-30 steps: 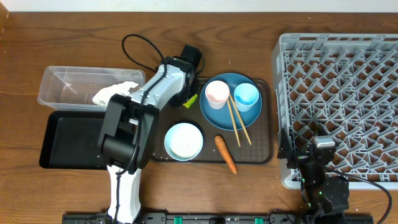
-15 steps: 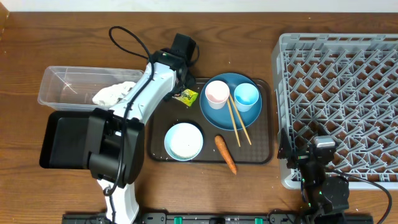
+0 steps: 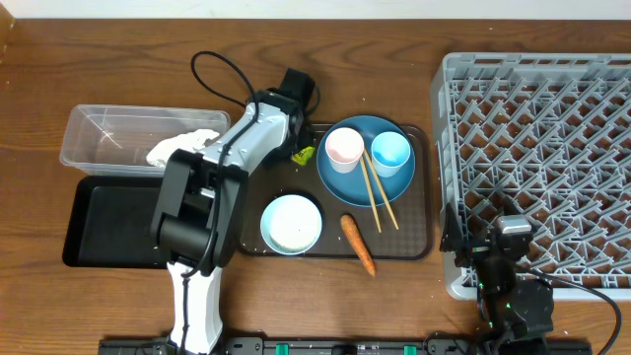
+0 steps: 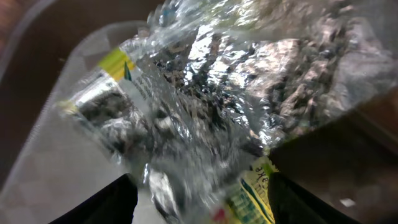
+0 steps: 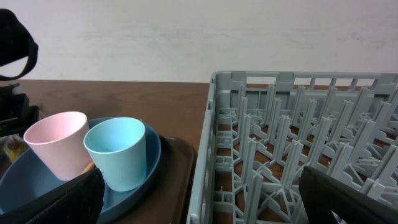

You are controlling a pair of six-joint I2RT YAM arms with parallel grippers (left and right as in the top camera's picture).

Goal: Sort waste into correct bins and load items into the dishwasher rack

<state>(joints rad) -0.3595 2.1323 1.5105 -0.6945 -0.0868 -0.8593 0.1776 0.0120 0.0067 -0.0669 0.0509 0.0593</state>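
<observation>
The left claw [image 4: 199, 194] is hanging released, fingers spread, directly over the crumpled silver foil [image 4: 205, 93], which is lying between them at the serving tray's [image 3: 419, 251] far-left corner, beside the blue plate [image 3: 340, 182], well apart from the gaping, empty right claw [image 5: 205, 198].

Crumpled silver foil with a yellow-green wrapper [image 4: 236, 112] is lying just left of the blue plate [image 3: 340, 185], which is carrying an upright pink cup [image 3: 344, 150], a light blue cup [image 3: 390, 152] and wooden chopsticks [image 3: 378, 197]. The white bowl [image 3: 292, 223] and carrot [image 3: 358, 244] are lying near it. A white tissue [image 3: 177, 148] is sitting in the clear tub [image 3: 99, 133] beside the black tray [image 3: 104, 227]; the grey rack [image 3: 552, 128] is standing well apart.
</observation>
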